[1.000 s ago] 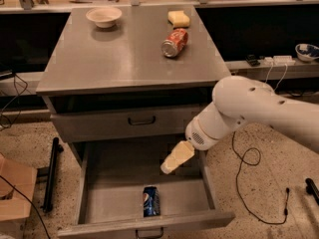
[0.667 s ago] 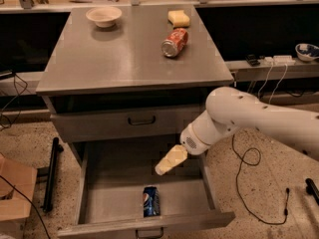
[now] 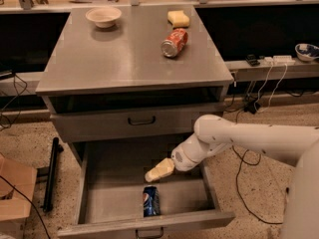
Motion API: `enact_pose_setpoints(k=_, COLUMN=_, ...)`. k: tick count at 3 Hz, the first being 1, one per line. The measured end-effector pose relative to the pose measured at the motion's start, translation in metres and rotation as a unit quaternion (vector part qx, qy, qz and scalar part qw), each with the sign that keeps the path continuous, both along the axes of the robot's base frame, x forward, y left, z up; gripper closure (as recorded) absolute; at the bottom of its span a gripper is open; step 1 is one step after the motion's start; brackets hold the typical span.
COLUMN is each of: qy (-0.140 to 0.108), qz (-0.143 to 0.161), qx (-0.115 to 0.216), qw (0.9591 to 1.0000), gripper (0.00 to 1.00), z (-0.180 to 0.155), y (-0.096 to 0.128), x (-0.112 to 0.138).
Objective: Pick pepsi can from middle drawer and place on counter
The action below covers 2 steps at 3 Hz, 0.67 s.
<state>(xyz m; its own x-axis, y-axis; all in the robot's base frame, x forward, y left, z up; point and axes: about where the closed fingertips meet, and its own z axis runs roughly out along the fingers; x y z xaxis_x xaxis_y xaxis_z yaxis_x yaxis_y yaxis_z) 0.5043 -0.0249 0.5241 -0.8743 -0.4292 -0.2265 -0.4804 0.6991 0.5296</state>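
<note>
middle drawer [image 3: 107, 203] stood open, pepsi can [image 3: 151, 201] lay near its front edge, long axis front-to-back, gripper [image 3: 159, 170] just above, grip state unclear

Robotics lab, steel cabinet [image 3: 99, 126], cluttered benches [image 3: 271, 67], trailing cables [image 3: 237, 168], speckled floor [image 3: 30, 139], end effector [image 3: 159, 170] over open middle drawer [image 3: 112, 199].

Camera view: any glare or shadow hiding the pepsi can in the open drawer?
Camera view: the counter shows a soft sheen, no harsh glare; the middle drawer interior sits in dimmer shade, yet the pepsi can and its logo are readable; the claw hangs over the drawer near the can, evenly lit.
</note>
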Motion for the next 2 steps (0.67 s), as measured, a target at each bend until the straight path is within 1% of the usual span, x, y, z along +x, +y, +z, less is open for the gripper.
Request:
enact_pose_setpoints(k=1, qy=0.053, qz=-0.030, qx=0.003, qw=0.9981, gripper=0.00, z=-0.042, y=0.009, x=-0.005)
enact_pose_setpoints(k=2, qy=0.103, qz=-0.044, qx=-0.007, qw=0.9937, gripper=0.00, z=-0.081, y=0.015, x=-0.015)
